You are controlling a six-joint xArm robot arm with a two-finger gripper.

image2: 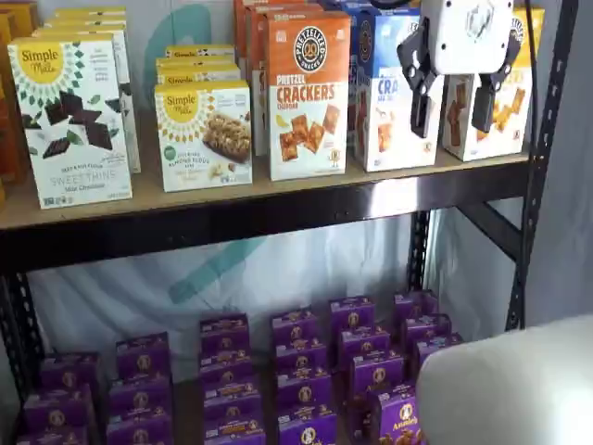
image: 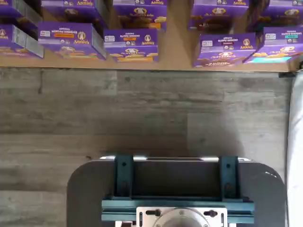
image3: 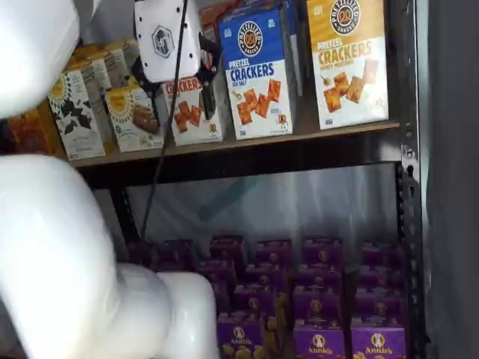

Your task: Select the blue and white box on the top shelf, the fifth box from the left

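Observation:
The blue and white box stands upright on the top shelf, between an orange cracker box and a yellow and white cracker box. It also shows as the blue and white box on the top shelf. My gripper hangs in front of the shelf, just right of the blue box's front. It is open, with a plain gap between the black fingers and nothing in them. From the side, only its white body and a dark finger show.
Simple Mills boxes fill the shelf's left part. Several purple Annie's boxes stand on the lower level, also seen in the wrist view beyond grey floor planks. A black upright bounds the right side. My white arm fills the foreground.

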